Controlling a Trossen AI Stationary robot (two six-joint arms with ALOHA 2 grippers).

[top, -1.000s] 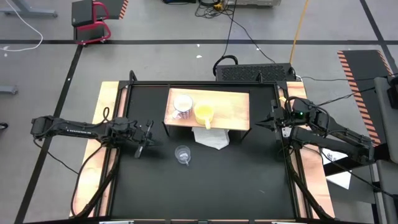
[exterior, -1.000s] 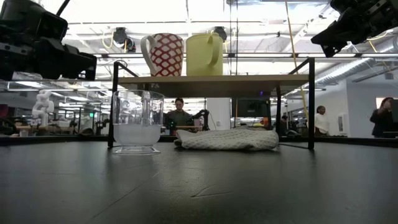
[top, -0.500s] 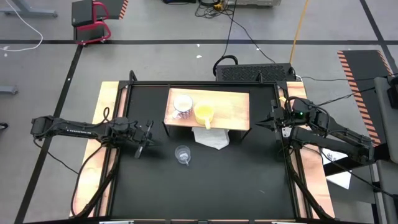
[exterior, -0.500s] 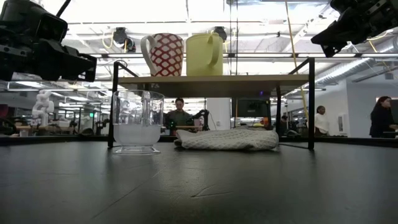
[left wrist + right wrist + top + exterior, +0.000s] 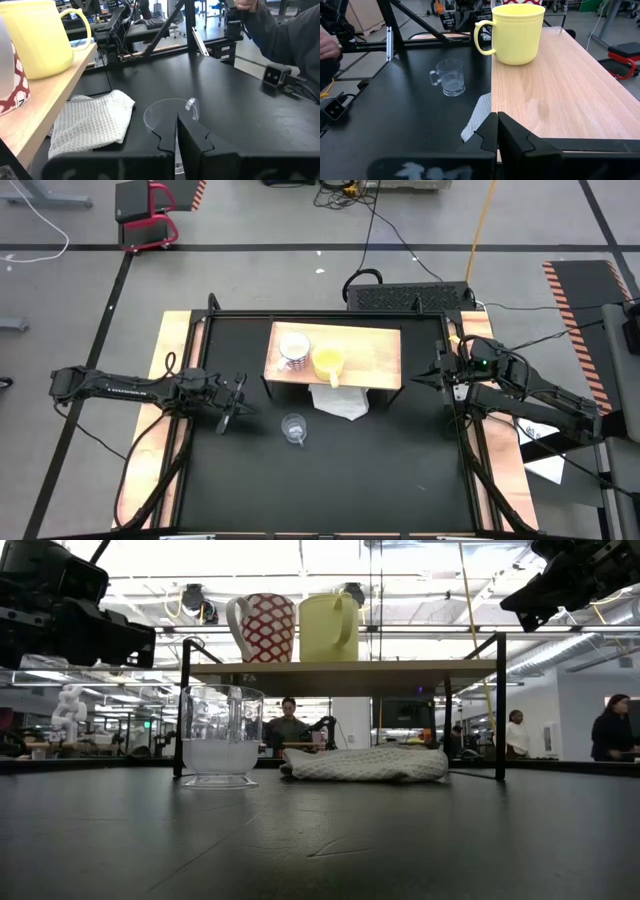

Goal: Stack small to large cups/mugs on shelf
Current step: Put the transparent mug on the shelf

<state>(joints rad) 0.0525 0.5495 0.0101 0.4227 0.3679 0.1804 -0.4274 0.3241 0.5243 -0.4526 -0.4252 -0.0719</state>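
Behind the black counter point(image 5: 330, 470) is a big lab hall with desks and some people far away. On the counter stands the shelf point(image 5: 375, 352), and on its board the white mug point(image 5: 293, 348) with red pattern and the yellow mug point(image 5: 328, 362) sit side by side. The glass cup point(image 5: 293, 427) is not yet there; it stands upright on the counter in front of the shelf, near the white cloth point(image 5: 340, 402). The left end effector point(image 5: 238, 395), fingers pressed together, hangs just beside it and points toward it, so I think this arm is nearer. The right end effector point(image 5: 432, 372), also closed, waits at the shelf's far end. I cannot read any writing.
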